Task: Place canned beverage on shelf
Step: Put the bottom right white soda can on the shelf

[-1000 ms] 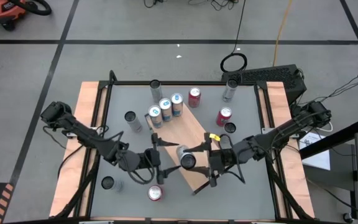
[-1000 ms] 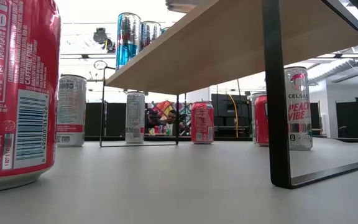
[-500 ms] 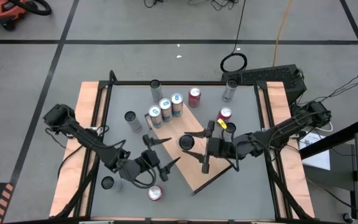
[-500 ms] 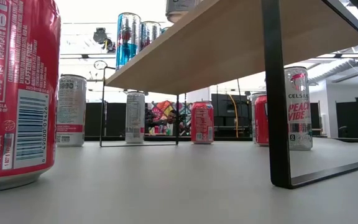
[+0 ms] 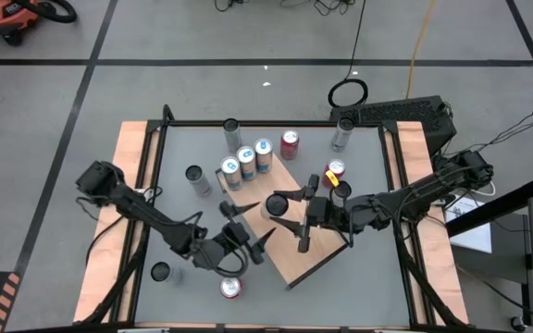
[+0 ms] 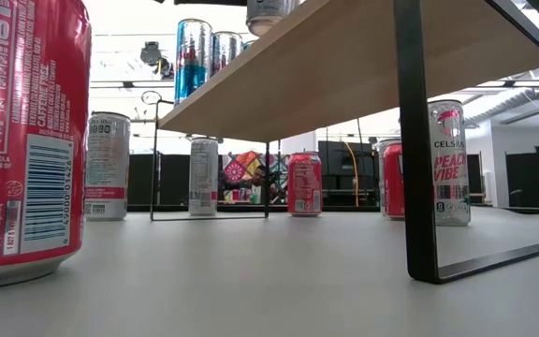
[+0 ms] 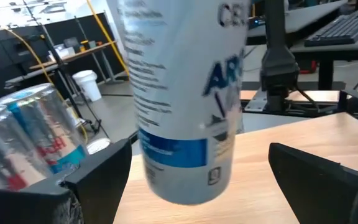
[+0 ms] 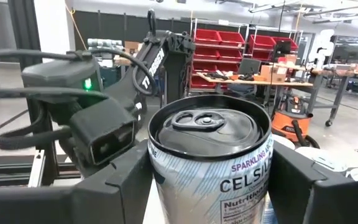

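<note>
Since a moment earlier, the left gripper [image 5: 244, 242] had barely shifted, and the right gripper [image 5: 288, 211] had carried the white can [image 5: 273, 205] up toward eleven o'clock across the shelf [image 5: 290, 254].

Over on the left, the left gripper hung just off the board's left edge with its jaws wide apart and nothing between them. From its wrist, the can [image 7: 185, 99] stood straight ahead, a bit beyond its black fingers [image 7: 98, 174].

In the middle, the white can stood upright over the shelf, top facing up, clamped between the right gripper's [image 8: 210, 180] two fingers. The blue cans [image 5: 245, 165] waited close by at eleven o'clock from it. So the right arm was the near one, and I think the left gripper was to take the can next.

The can looked smooth, round and shiny, with a dark lid and a pull tab. The shelf was flat, pale wood with a thin black rim. The gripper fingers were dark and blocky.
</note>
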Controlling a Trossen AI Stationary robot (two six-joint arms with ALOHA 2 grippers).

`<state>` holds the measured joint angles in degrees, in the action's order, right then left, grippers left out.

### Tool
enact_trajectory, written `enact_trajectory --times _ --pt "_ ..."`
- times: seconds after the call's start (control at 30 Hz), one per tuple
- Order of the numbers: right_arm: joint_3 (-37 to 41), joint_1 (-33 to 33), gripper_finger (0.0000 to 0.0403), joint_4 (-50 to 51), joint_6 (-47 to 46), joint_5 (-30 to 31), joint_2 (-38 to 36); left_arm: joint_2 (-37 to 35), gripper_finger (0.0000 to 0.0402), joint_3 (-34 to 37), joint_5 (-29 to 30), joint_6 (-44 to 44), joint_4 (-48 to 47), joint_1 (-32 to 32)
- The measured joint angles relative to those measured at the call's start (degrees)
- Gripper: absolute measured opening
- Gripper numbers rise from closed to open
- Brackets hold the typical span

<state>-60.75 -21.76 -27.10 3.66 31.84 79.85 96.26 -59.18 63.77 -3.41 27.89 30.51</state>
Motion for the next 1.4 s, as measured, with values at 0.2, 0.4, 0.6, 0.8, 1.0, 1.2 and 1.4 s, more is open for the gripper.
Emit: enact_trajectory --times 0.2,0.4,0.6,0.8,1.0,1.2,1.4 --pt "-0.04 -0.02 0.0224 -1.53 -0.03 -0.13 0.00 1.46 0.0377 0.00 -0.80 0.04 2.82 -2.02" --pt "-0.04 -0.02 0.0224 -1.56 -0.07 -0.12 0.00 1.95 0.0374 0.00 -0.84 -0.11 3.32 -3.49" --pt "-0.04 -0.02 0.0224 -1.50 -1.07 -0.29 0.00 1.95 0.0335 0.00 -0.95 -0.05 3.31 -4.02" --pt "-0.04 0.00 0.0224 -1.50 -1.05 -0.29 0.00 1.95 0.0283 0.00 -1.19 0.05 3.24 -4.14" --pt "-0.04 0.00 0.0224 -1.40 -1.11 -0.29 0.00 1.95 0.0255 0.00 -1.23 -0.09 2.82 -3.87" --pt "-0.20 -0.15 0.0232 1.47 -1.48 -1.59 -0.17 1.95 0.0252 0.04 -1.12 -0.49 2.43 -2.84" --pt "-0.25 -0.90 0.0283 4.84 0.43 -2.85 -0.22 1.95 0.0250 0.09 -2.40 0.02 1.40 -1.25"
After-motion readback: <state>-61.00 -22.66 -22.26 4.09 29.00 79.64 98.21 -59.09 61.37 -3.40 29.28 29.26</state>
